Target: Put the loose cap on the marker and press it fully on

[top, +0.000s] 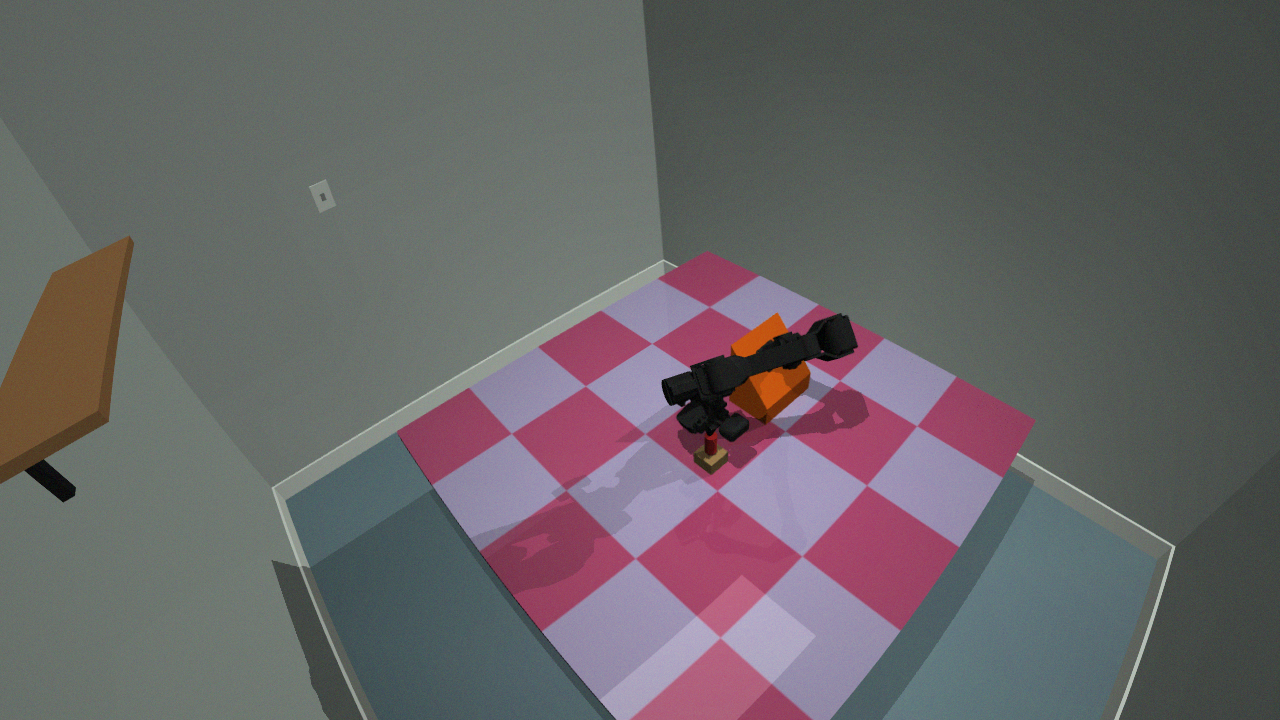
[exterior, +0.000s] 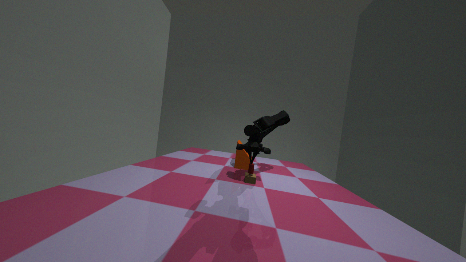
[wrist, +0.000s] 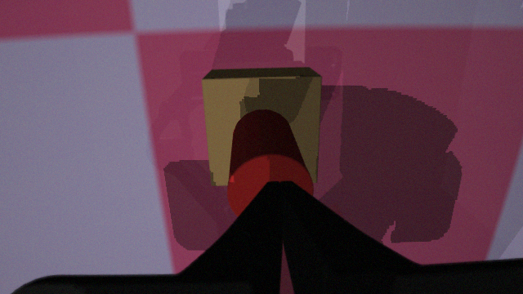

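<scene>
Pincer (wrist: 282, 185) fully shut, holds nothing; closed tips sit on cap (wrist: 270, 184) top. Cap rides marker in holder block (wrist: 261, 122), straight beneath tips, long axis vertical, in line with the pincer. You likely press straight down; keep tips centred.

Orange block (top: 771, 380) close behind holder (top: 713, 461), other sides free

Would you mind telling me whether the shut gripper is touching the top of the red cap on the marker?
Touching. In the wrist view the shut gripper overlaps the cap's top face, and in the exterior view its tip meets the cap with no gap above the holder block.
</scene>
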Available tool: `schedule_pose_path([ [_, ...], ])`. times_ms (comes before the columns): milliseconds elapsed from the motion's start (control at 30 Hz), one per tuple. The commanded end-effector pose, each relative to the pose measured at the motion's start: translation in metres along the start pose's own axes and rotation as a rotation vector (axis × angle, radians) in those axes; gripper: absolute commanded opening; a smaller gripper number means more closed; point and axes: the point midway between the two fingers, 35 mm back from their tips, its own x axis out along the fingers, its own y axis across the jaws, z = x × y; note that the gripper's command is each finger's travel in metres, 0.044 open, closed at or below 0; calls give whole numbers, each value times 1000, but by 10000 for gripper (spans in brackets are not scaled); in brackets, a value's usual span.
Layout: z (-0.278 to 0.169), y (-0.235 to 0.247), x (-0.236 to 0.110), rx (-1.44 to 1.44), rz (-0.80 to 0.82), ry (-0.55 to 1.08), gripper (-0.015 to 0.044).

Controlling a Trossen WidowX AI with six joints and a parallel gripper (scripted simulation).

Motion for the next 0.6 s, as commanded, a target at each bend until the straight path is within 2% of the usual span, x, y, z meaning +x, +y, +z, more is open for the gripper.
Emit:
schedule_pose_path([
  [0, 0, 0, -1, -2, 0, -2, 0],
  [167, 2, -1, -10, -1, -2, -3, 0],
  [367, 1, -2, -88, 3, -4, 1, 0],
  [500, 0, -1, -90, 3, -4, 1, 0],
  [567, 0, -1, -90, 3, -4, 1, 53],
])
